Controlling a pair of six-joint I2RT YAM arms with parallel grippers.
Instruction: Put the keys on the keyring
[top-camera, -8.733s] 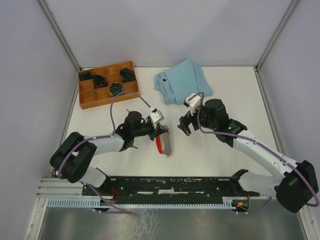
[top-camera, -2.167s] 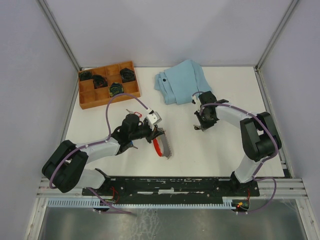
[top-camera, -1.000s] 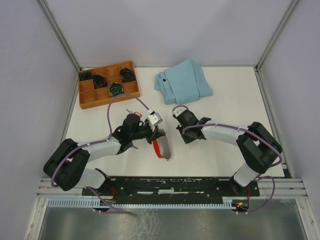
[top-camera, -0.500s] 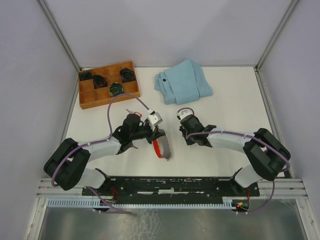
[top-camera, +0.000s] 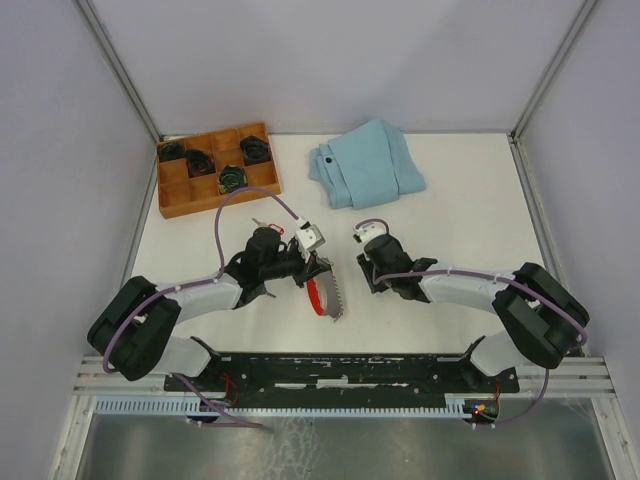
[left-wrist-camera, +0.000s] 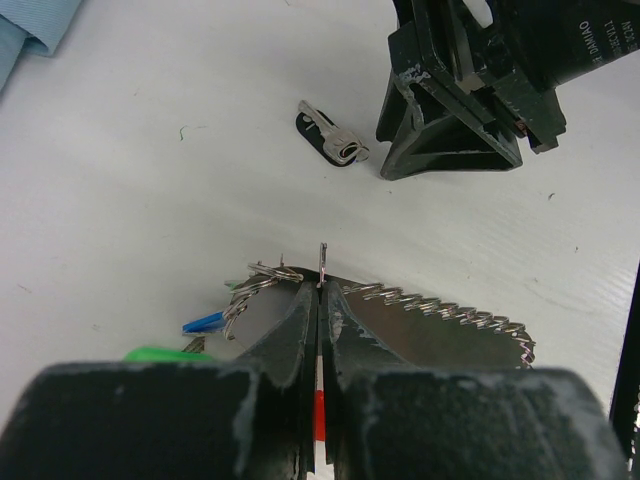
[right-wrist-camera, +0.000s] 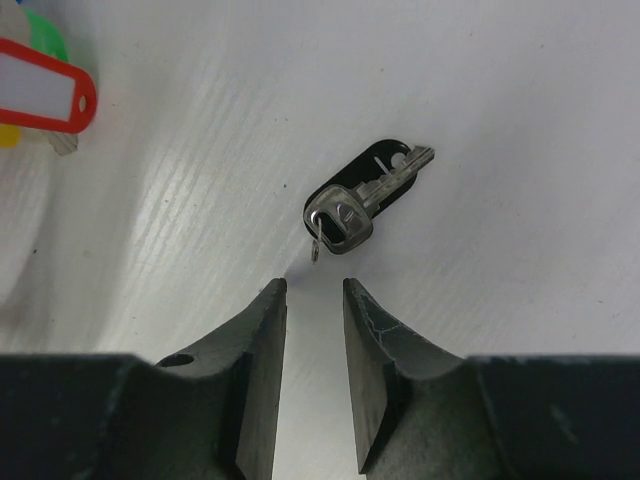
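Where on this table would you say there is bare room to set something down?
Widest bare table lies right of the blue cloth, beyond the right arm. A smaller patch sits between the wooden tray and the left arm. The centre is crowded: left gripper shut on the keyring, right gripper, and a loose key between them.

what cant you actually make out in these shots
- Top view: the wooden tray holds dark things too small to name.
- Left wrist view: the left gripper, shut on the keyring, hides most of the blue tag and green tag; their keys do not show.
- Right wrist view: the red tag is cut off by the left edge.
- Top view: the black-tagged key is too small to pick out.
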